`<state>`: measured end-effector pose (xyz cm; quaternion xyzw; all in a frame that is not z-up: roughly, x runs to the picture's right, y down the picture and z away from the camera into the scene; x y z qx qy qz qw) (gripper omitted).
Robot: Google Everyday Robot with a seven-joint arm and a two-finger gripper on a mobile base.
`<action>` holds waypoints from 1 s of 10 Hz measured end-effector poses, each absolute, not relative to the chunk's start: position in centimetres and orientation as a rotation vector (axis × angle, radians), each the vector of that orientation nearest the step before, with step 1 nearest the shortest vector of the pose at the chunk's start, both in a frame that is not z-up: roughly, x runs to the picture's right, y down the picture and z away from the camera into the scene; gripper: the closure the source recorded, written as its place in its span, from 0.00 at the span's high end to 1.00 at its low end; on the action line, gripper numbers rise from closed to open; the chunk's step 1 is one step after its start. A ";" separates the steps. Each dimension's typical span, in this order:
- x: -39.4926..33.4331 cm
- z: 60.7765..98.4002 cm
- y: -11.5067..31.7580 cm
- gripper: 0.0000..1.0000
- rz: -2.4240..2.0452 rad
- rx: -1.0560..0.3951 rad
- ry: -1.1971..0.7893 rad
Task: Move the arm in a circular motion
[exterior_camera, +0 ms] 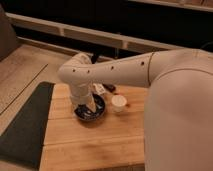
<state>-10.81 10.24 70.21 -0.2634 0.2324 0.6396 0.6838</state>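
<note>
One arm [115,72], one pair of jaws at one dark bowl [99,114] — one white cup [119,103].

arm [117,71] reaches fr R across surface [90,147], bends down at L | pincer [88,106] down at bowl [99,114], touching or not unclear | bowl on surface, L of ctr | cup [119,103] just R of bowl | mat [25,125] L of surface
</note>
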 end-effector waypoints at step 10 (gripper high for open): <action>-3.6 70.6 5.5 0.65 1.497 -0.404 0.579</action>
